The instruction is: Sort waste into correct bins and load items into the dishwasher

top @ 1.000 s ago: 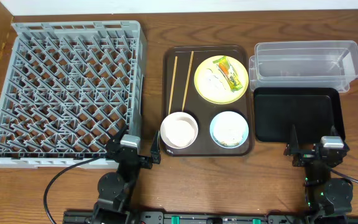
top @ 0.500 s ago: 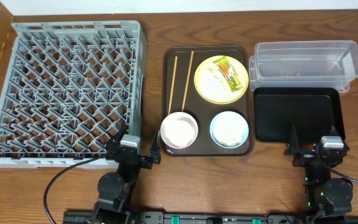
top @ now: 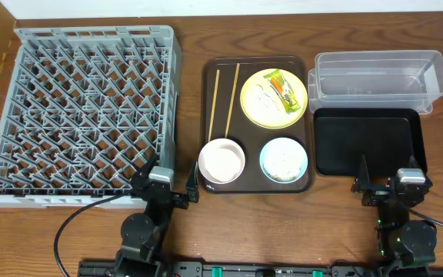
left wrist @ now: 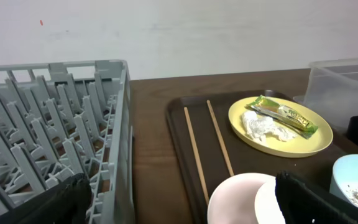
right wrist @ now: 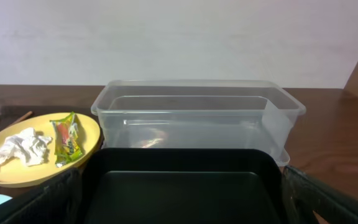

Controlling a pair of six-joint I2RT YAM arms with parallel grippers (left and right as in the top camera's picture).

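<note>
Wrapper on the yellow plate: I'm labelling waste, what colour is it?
Green with yellow; the wrapper shows best in the left wrist view.

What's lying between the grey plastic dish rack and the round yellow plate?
Two thin wooden chopsticks, side by side on the dark brown serving tray, clearest in the overhead view.

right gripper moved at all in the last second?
No. In the overhead view the right gripper sits at the same spot by the near edge of the black tray, jaws open.
</note>
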